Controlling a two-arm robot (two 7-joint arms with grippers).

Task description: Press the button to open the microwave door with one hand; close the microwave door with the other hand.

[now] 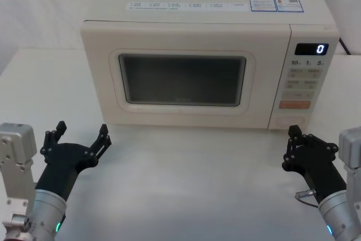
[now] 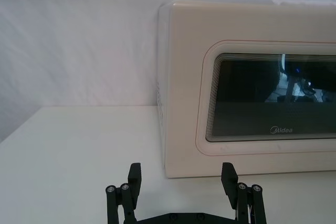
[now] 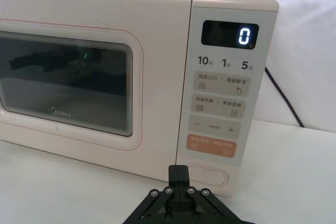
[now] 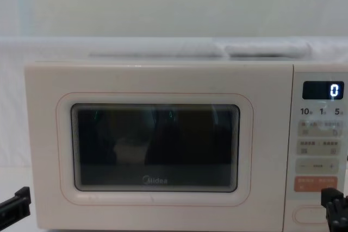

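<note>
The cream microwave stands at the back of the white table with the microwave door point(image 1: 183, 80) point(image 2: 184, 77) point(image 3: 79, 77) point(image 4: 155, 145) closed flush. The button point(image 1: 287, 122) point(image 3: 207, 175) point(image 4: 310, 214) is the wide plain key at the foot of the keypad panel. My right gripper point(image 1: 293, 132) point(image 3: 177, 171) point(image 4: 333, 199) is shut, with its tip low and close in front of the button, slightly toward the door side. Near the door's left corner, my left gripper point(image 1: 82, 131) point(image 2: 181, 174) hovers open and empty, a little short of the front face.
The keypad panel point(image 3: 220, 77) shows a lit "0" on its display point(image 1: 312, 49), with an orange-red key point(image 3: 211, 145) just above the button. A black cable point(image 3: 283, 95) runs behind the microwave on the right. Bare table point(image 1: 186, 184) lies between the two arms.
</note>
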